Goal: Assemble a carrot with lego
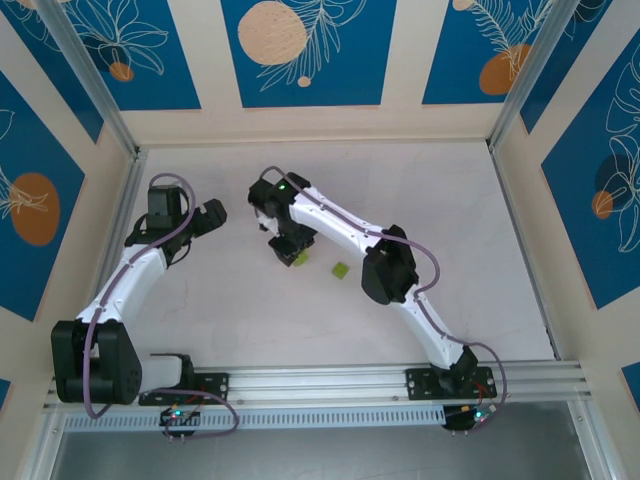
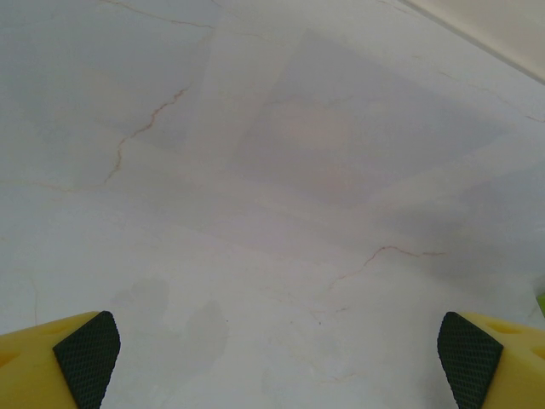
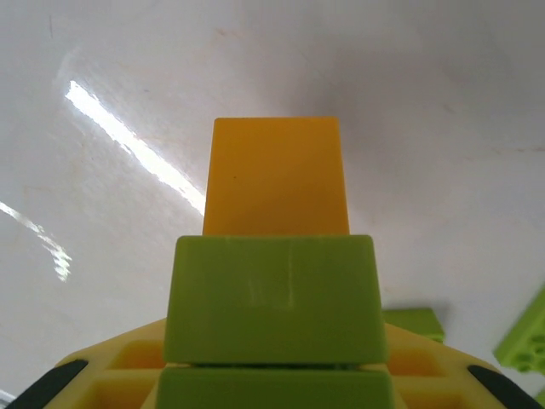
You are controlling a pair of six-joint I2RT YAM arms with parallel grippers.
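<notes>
Both arms are rocking white shells with chunky black joints: left arm (image 1: 125,280) at lower left, right arm (image 1: 335,225) mid-frame. Purplish cables (image 1: 437,262) are looping along them (tiny green LED (image 1: 283,184) glowing too). Left gripper (image 2: 277,358) is showing yellow fingers (image 2: 34,366), black textured pads (image 2: 85,358).

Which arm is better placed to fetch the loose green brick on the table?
Probably the left: the left gripper is open and empty, while the right gripper is shut on the carrot. The loose green brick lies nearer the right gripper, so the left must reach across.
</notes>
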